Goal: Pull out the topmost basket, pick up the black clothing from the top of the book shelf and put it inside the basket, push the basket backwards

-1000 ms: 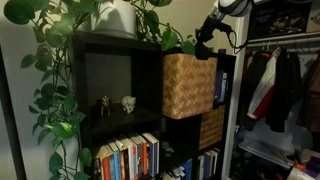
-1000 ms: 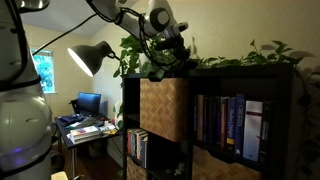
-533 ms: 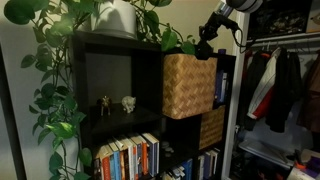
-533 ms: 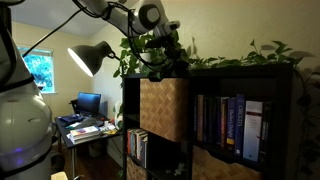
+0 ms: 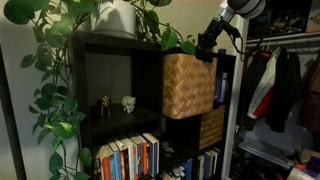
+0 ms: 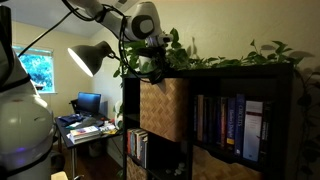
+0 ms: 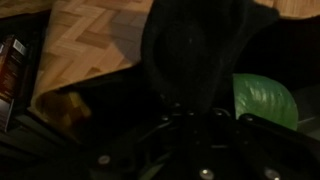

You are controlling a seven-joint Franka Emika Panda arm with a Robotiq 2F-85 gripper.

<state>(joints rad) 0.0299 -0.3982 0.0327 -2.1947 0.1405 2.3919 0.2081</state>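
A woven basket [image 5: 188,85] sticks out of the top middle cubby of the dark bookshelf [image 5: 105,42]; it also shows in the second exterior view [image 6: 163,108]. My gripper [image 6: 150,64] hangs just above the basket's front top edge, at the shelf's top edge. It is shut on the black clothing [image 6: 153,72], which dangles below it. In the wrist view the black clothing [image 7: 195,45] hangs from the dim gripper [image 7: 196,118] and hides most of the scene, with the basket's weave [image 7: 90,30] behind it.
A leafy plant [image 5: 60,60] trails over the shelf top and side. Small figurines [image 5: 117,103] stand in the open cubby, with books [image 5: 128,155] below. A second basket [image 5: 210,128] sits lower. Hanging clothes [image 5: 280,85] are beside the shelf. A lamp [image 6: 92,56] and a desk [image 6: 85,125] stand nearby.
My gripper has moved with the black clothing away from the shelf top, out over the front of the pulled-out basket, and slightly down.
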